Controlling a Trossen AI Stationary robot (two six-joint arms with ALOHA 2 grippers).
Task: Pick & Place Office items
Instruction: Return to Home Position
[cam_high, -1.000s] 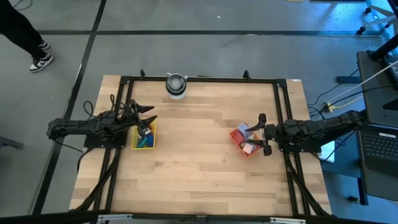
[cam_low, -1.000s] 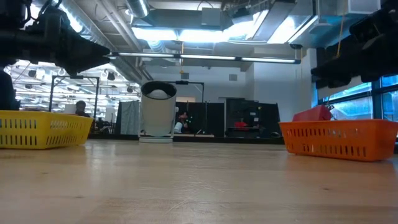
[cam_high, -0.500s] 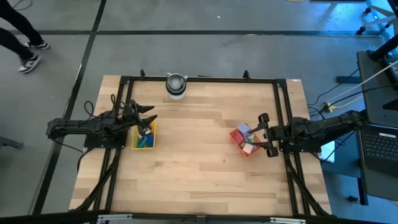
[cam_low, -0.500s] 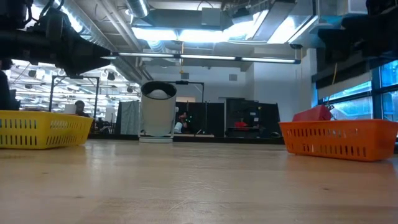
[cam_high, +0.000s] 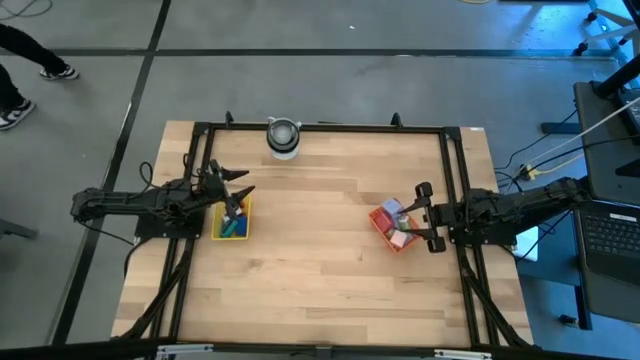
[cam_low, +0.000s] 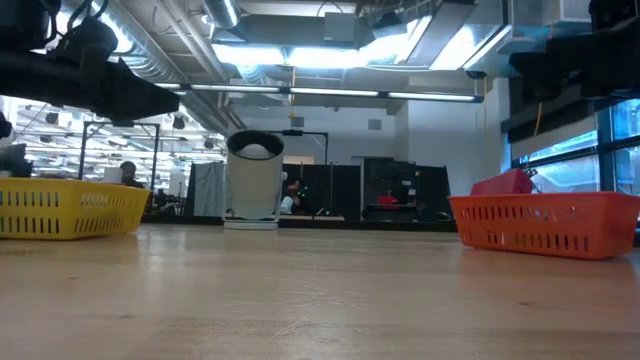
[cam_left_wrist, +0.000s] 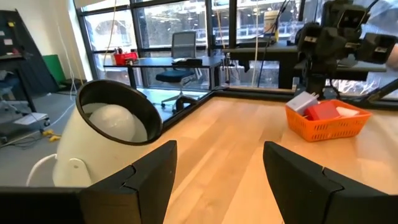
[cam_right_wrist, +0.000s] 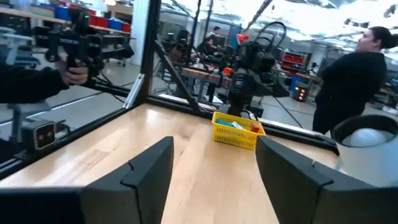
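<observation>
Top-down view of a wooden worktop (cam_high: 320, 270) with two dark arms. The left tool (cam_high: 238, 184) hangs by the yellow tray (cam_low: 70, 208), fingers spread wide, empty. The right tool (cam_high: 425, 216), also wide and empty, is just beside the orange tray (cam_low: 545, 222). The office items (cam_high: 396, 228) lie in both trays: red, lavender and white in the orange one, blue and green in the yellow one. A cylinder (cam_high: 283, 137) stands at the far edge.

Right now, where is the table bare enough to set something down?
Bare: the wooden tabletop between the yellow slotted basket and the orange slotted basket. Crowded: both baskets, with the left gripper and right gripper at them.
</observation>
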